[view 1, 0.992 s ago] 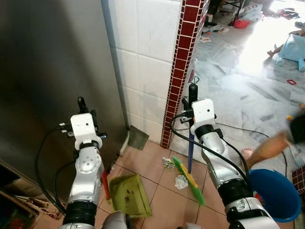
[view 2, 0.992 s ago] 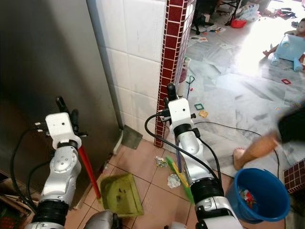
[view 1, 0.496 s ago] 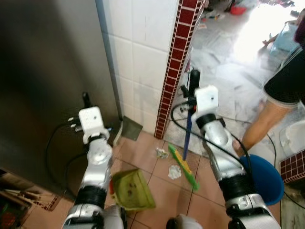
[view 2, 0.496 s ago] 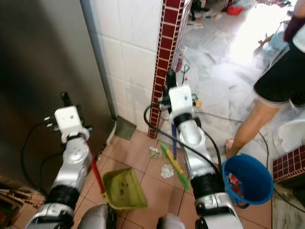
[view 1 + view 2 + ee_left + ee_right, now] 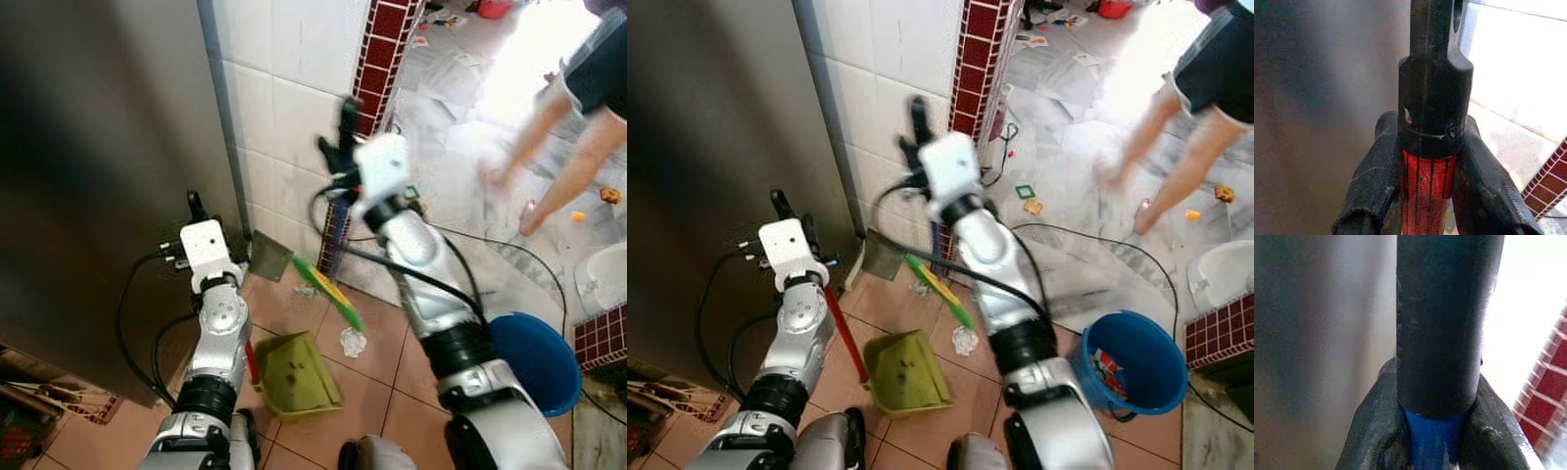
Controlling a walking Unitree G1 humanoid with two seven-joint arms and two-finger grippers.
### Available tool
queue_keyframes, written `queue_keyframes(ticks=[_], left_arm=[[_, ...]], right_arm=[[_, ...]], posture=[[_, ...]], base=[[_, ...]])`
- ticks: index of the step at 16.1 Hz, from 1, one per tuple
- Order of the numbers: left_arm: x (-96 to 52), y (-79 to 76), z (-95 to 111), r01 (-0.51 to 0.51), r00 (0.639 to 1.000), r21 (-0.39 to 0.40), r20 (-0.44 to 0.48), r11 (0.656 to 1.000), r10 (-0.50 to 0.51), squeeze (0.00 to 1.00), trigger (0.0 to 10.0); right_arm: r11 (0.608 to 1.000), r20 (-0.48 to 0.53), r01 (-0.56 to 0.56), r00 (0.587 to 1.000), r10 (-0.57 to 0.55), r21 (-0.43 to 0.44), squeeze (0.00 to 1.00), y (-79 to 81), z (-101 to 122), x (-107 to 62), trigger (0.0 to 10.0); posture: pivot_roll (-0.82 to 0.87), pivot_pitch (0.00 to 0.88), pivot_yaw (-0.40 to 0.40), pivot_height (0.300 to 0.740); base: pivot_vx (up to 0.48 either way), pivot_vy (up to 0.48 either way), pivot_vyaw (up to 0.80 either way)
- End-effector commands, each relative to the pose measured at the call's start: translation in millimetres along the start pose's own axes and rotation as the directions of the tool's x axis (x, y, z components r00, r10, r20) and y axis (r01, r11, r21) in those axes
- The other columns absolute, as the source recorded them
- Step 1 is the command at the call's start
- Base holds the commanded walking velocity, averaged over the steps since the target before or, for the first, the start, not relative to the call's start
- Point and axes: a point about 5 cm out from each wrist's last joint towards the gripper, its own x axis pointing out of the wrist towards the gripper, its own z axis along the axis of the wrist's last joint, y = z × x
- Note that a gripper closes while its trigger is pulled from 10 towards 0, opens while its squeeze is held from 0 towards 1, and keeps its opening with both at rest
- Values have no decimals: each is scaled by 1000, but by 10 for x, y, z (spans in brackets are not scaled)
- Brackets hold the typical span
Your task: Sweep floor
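My right gripper (image 5: 345,122) is raised in front of the white tiled wall, shut on the broom's blue handle (image 5: 1432,438) just below its black end cap (image 5: 1444,323). The broom's green and yellow head (image 5: 328,292) hangs slanted near the foot of the red tile pillar (image 5: 377,59). My left gripper (image 5: 196,208) is shut on the dustpan's red handle (image 5: 1425,196). The green dustpan (image 5: 299,374) rests on the orange floor tiles. A crumpled paper scrap (image 5: 352,342) lies just right of the dustpan, and a smaller scrap (image 5: 919,288) lies by the broom head.
A steel door (image 5: 98,147) fills the left side. A blue bucket (image 5: 534,360) holding rubbish stands at the right, with a black cable (image 5: 509,250) on the floor behind it. A person's legs (image 5: 568,117) are on the bright marble floor at the far right.
My right arm has swung left and up, carrying the broom head toward the wall, past the paper scrap. The person has stepped farther back into the room. The left arm holds still.
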Motion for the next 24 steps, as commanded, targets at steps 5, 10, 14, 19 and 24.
queue_keyframes(ticks=[5, 10, 14, 19, 24], left_arm=[[-7, 18, -15, 8, 1000, -6, -11, 1000, -8, 0, 10000], [-18, 120, -7, -21, 1000, 0, -6, 1000, 21, 0, 10000], [13, 236, 35, -10, 1000, -6, -5, 1000, 10, 0, 10000], [75, 329, 45, -25, 1000, 8, -9, 1000, 25, 0, 10000], [145, 314, 78, 2, 1000, 22, -8, 1000, -2, 0, 10000]], right_arm=[[976, 168, -137, 972, 166, -172, 0, 135, 334, 148, 10000], [944, 91, -299, 946, 312, -137, 0, 631, -83, -17, 10000], [887, -70, -461, 886, 458, -27, 0, 839, -520, -425, 10000], [933, -145, -360, 922, 359, 14, 0, 386, -566, -709, 10000], [955, -112, -243, 958, 264, 170, 0, -13, -190, -612, 10000]], posture=[[-53, 120, -63, 740], [-19, 109, -69, 740], [-13, 105, -67, 740], [-55, 92, -51, 740], [-90, 69, -15, 740]], base=[[0, 0, 0], [0, 0, 0], [0, 0, 0], [0, 0, 0], [0, 0, 0]])
